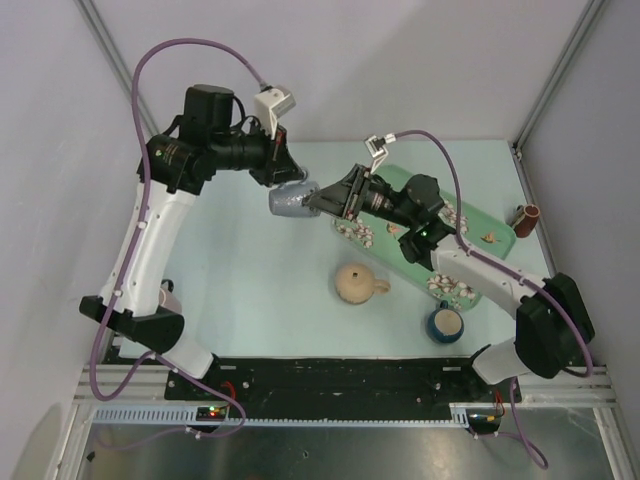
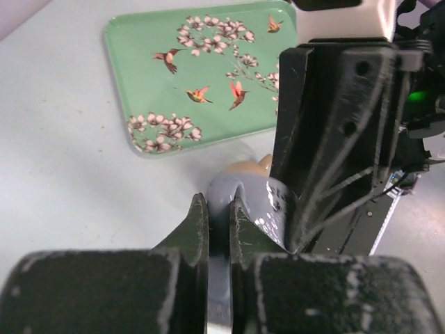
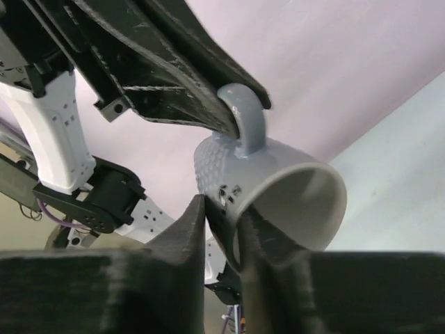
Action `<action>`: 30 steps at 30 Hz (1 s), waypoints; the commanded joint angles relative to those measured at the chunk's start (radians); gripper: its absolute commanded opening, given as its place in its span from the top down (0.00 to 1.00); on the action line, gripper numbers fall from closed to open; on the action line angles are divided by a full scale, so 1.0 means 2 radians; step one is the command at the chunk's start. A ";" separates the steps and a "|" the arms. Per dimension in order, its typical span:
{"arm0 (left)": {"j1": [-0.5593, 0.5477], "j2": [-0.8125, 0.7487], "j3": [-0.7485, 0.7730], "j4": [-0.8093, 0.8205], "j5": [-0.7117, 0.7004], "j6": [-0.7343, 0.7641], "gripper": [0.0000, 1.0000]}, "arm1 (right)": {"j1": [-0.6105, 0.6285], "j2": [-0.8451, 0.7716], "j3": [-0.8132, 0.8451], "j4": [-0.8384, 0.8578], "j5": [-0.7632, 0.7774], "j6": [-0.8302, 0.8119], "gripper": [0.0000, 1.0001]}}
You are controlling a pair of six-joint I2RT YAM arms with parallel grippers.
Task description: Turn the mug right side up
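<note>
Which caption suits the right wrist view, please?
Left end effector pinches grey ceramic mug's handle; right end effector straddles rim.

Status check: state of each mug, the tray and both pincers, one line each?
grey mug, in the air, on its side
left pincer, shut on grey mug's handle
right pincer, fingers astride grey mug's wall; firm grip unclear
tan mug, upside down on table, untouched
blue mug, upside down on table
tray, flat on table
</note>
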 commanded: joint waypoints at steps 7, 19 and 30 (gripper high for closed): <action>0.008 -0.006 0.003 0.026 -0.218 0.015 0.03 | -0.062 -0.002 0.069 -0.237 0.047 -0.103 1.00; 0.063 -0.027 -0.148 0.025 -0.373 0.149 0.00 | -0.242 0.104 0.207 -0.726 0.393 -0.376 1.00; 0.179 0.007 -0.283 0.025 -0.424 0.235 0.07 | -0.342 0.194 0.199 -0.747 0.434 -0.387 1.00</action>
